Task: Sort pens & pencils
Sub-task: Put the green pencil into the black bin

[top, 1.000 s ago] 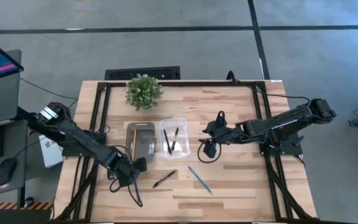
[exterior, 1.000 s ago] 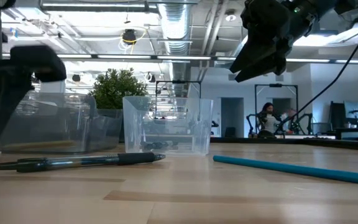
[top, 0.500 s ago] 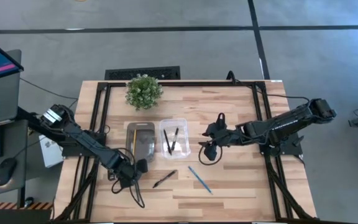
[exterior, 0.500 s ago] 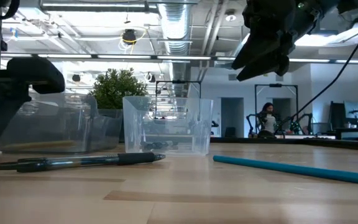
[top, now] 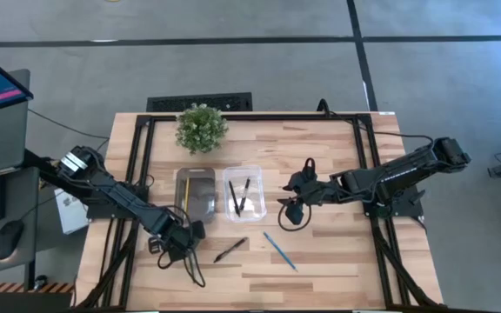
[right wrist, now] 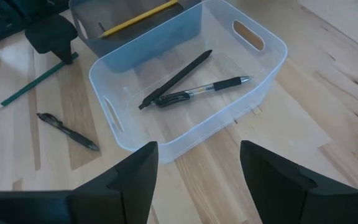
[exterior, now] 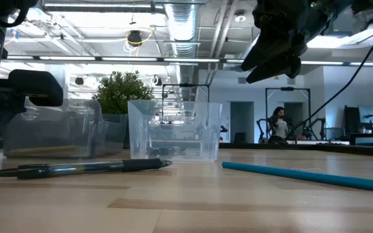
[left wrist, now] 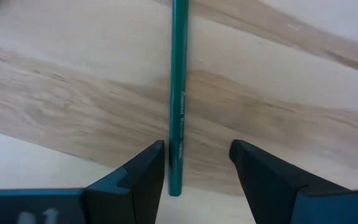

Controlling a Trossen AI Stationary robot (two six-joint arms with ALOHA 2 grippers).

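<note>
A dark green pencil (left wrist: pixel 179 93) lies flat on the table; it also shows in the right wrist view (right wrist: pixel 33 81). My left gripper (left wrist: pixel 196 155) is open, low over the pencil's end, one finger on either side and the pencil close to one finger. In the high view it (top: pixel 181 241) stands near the grey bin. A yellow pencil (right wrist: pixel 138 18) lies in the grey bin (top: pixel 197 196). Two black pens (right wrist: pixel 185 84) lie in the clear bin (top: pixel 243 193). A third pen (top: pixel 230 250) and a blue pencil (top: pixel 279 250) lie on the table. My right gripper (top: pixel 290 211) is open and empty, above the table to the right of the clear bin.
A potted plant (top: pixel 201 127) stands at the table's far edge behind the bins. Black frame rails run along the table's left and right sides. Bare wood lies along the near edge and at the far right.
My left gripper has come down toward the table beside the grey bin, over the green pencil. The pencils, pens and bins lie as before.
</note>
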